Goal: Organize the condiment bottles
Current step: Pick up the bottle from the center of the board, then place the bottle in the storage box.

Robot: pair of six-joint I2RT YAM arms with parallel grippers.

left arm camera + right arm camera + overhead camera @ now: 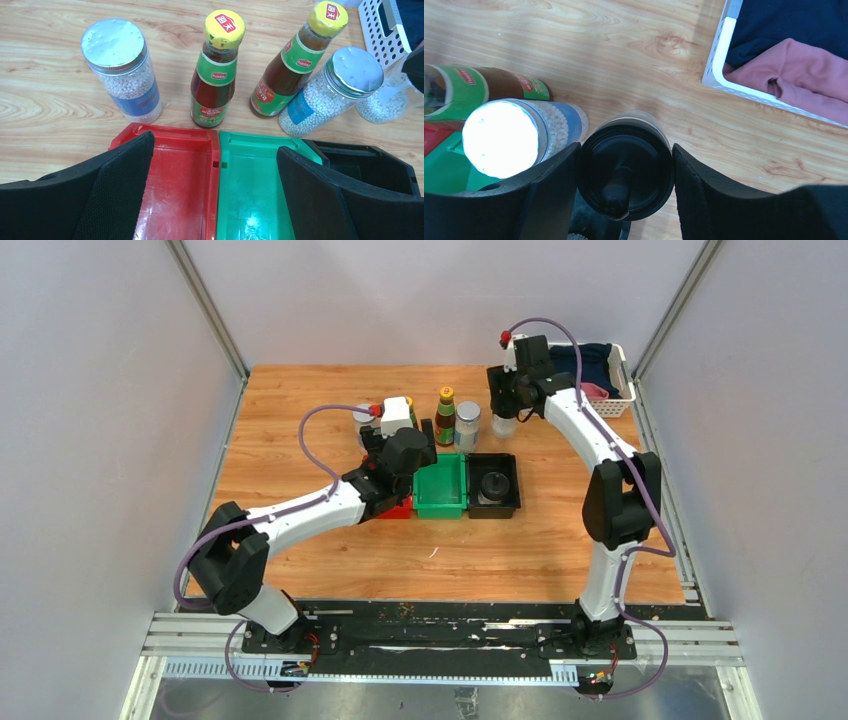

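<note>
My right gripper [625, 150] is clamping a black-capped bottle [624, 175] back-right of the green bin [441, 487], my left gripper [215, 150] is hovering open left of it, and I'm counting one twin [495, 485] binned right of it, four bottles [217, 70] waiting behind.

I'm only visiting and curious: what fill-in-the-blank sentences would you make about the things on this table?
1. The right end effector grips a pale bottle with a ___ cap.
2. Between the red bin and black bin sits the ___ bin.
3. Both brown bottles have ___ caps.
4. The left end effector is ___.
Missing words: black, green, yellow, open.
</note>
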